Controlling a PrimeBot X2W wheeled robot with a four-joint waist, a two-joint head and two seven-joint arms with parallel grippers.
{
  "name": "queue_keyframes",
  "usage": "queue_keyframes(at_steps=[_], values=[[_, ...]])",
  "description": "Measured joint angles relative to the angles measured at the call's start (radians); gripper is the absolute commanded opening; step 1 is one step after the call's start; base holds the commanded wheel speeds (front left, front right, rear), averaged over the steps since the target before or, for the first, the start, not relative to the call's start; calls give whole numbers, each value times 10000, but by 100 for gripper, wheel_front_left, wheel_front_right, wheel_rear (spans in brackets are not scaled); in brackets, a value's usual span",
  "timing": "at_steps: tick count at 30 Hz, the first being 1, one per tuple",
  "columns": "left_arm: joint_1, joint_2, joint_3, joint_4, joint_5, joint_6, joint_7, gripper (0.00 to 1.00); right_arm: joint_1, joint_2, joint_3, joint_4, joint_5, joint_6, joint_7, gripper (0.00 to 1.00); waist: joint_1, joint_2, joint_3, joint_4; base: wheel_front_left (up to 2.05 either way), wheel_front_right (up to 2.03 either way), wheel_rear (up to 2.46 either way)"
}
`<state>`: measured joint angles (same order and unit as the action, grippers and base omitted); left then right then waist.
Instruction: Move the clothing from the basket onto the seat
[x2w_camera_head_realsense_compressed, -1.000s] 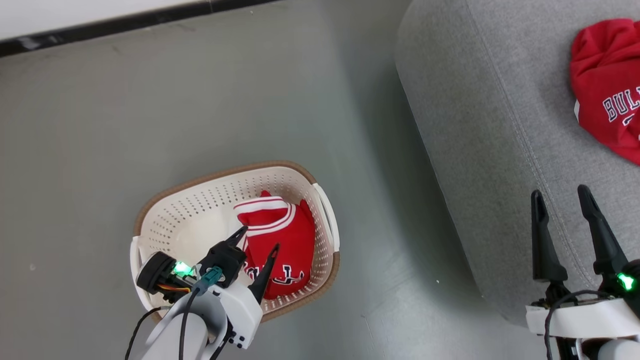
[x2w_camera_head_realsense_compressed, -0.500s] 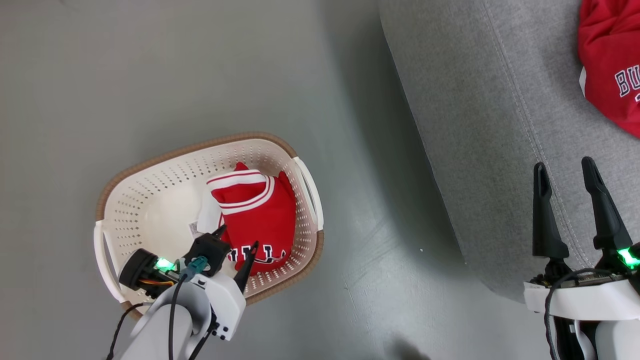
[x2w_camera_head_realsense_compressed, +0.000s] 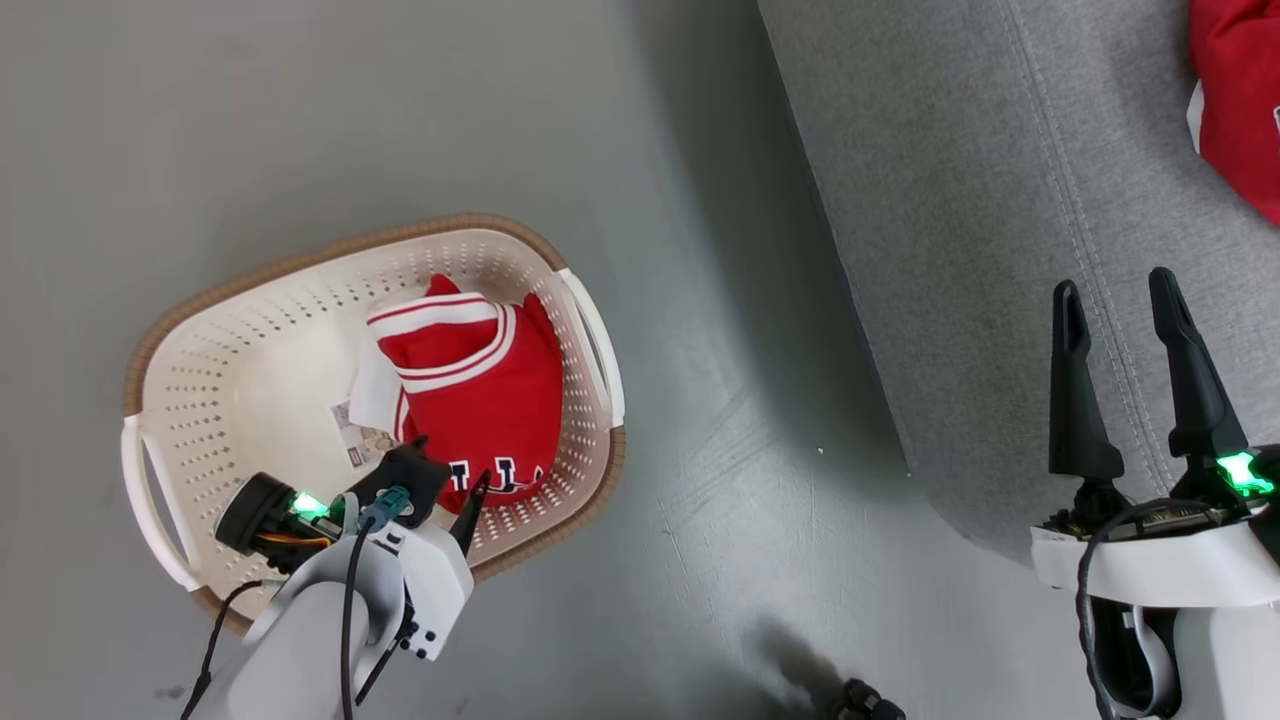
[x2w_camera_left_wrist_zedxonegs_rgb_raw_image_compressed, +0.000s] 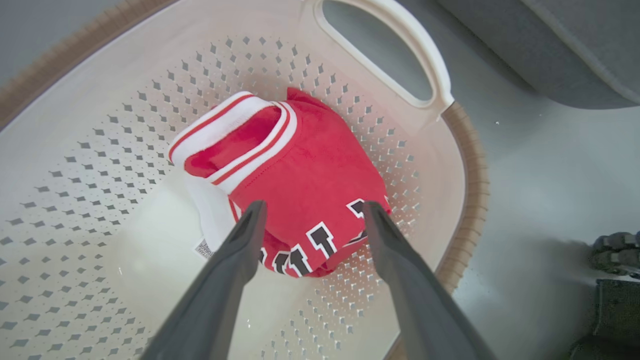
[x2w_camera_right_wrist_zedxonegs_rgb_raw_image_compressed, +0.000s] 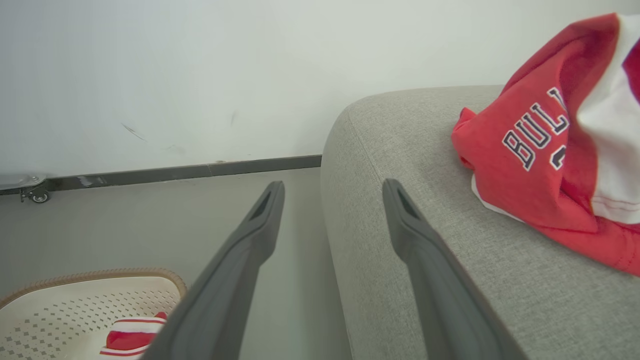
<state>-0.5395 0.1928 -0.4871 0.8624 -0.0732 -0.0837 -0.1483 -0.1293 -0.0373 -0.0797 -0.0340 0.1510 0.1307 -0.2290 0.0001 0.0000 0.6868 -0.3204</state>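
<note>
Left tool (x2w_camera_left_wrist_zedxonegs_rgb_raw_image_compressed: 312, 207), fingers spread wide, is now hanging over the lettered end of the red garment (x2w_camera_left_wrist_zedxonegs_rgb_raw_image_compressed: 310, 170) lying in the basket (x2w_camera_head_realsense_compressed: 200, 330). A second ago it was sitting further up the cloth, though the head camera has been shifting too. I'm judging that I'm lining up the pick. Right tool (x2w_camera_head_realsense_compressed: 1112, 283) is waiting, spread, over the seat (x2w_camera_head_realsense_compressed: 950, 200), where the other garment (x2w_camera_head_realsense_compressed: 1240, 110) is already lying.

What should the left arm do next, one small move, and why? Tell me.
Probably lower the left gripper slightly, then close: its open jaws frame the red garment in the basket, seemingly above it and not yet gripping.
</note>
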Motion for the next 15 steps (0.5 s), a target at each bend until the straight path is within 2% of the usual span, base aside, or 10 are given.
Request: queue_keyframes(at_steps=[15], values=[[-824, 180, -209, 788, 339, -44, 633, 100, -680, 0, 288, 330, 268, 0, -132, 100, 0, 0, 900, -288, 0, 0, 0]])
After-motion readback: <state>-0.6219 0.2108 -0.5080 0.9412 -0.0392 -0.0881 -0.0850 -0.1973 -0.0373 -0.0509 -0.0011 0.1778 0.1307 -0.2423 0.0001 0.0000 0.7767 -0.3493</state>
